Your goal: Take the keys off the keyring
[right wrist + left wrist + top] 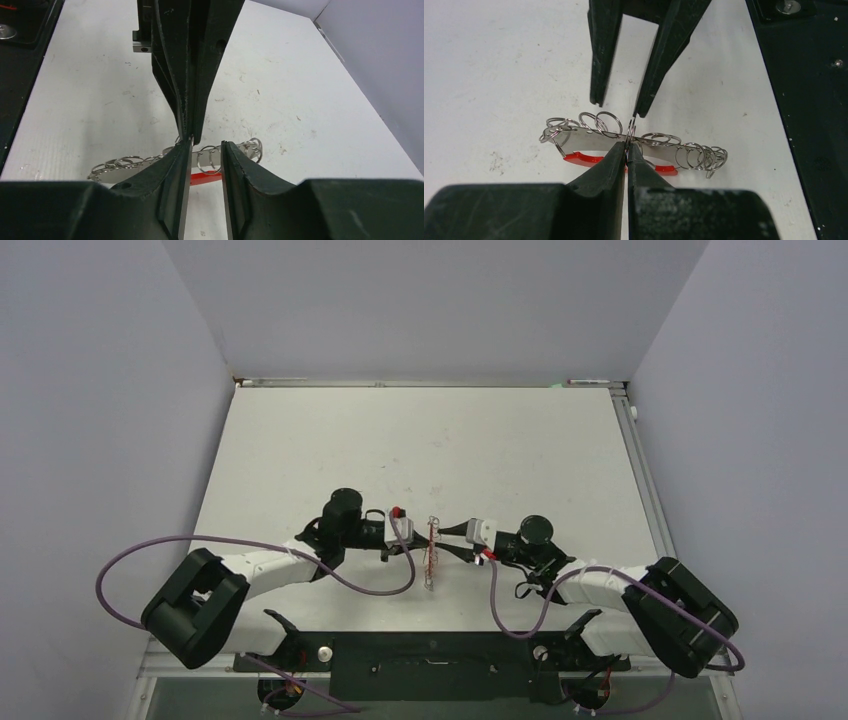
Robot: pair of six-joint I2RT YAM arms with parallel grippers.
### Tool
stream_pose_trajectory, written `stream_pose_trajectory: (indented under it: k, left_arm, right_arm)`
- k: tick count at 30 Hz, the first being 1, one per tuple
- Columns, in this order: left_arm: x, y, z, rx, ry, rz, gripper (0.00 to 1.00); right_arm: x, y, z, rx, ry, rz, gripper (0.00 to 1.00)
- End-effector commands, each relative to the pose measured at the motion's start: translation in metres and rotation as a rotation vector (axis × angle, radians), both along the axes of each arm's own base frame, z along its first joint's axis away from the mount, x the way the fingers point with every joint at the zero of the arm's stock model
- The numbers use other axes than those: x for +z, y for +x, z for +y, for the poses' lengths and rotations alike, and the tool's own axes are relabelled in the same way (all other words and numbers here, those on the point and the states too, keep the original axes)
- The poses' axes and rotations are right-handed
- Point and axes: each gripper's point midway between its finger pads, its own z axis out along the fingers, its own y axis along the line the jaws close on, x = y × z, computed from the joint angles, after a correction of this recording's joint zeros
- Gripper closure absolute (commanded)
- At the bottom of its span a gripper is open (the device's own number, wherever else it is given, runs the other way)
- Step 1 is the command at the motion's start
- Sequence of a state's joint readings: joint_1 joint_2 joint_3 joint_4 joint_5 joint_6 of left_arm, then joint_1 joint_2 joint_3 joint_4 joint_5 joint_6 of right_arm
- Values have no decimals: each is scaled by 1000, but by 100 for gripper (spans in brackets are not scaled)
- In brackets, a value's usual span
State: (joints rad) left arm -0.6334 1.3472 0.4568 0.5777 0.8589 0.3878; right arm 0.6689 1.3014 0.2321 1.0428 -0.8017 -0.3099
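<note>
Top view: keyring sits toward 6 o'clock of the table – left claw at its 9, right claw at its 3.

Left wrist: left claw is pinched tight on one thin loop of the keyring. Right claw at 12, narrowly parted.

Right wrist: right claw has a narrow gap and grips nothing – keyring loops show between its fingers.

Pale grey walls enclose a scuffed white table, a metal rail perhaps edging its right side.
</note>
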Motion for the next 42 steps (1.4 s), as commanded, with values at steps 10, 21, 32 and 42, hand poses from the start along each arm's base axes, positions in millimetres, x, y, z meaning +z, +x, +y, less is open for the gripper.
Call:
stream_pose_trajectory:
  k: [10, 21, 32, 42]
  left_arm:
    - [8, 5, -3, 38, 146, -127, 100]
    - [16, 7, -8, 55, 160, -182, 100]
    - [9, 6, -5, 52, 186, -200, 100]
    - [16, -3, -8, 23, 172, -248, 100]
  right_arm:
    - [-3, -19, 6, 81, -159, -91, 72]
    - [-6, -16, 15, 44, -220, -109, 73]
    - [11, -14, 12, 15, -199, -140, 73]
    - [-1, -1, 20, -15, -256, -112, 71]
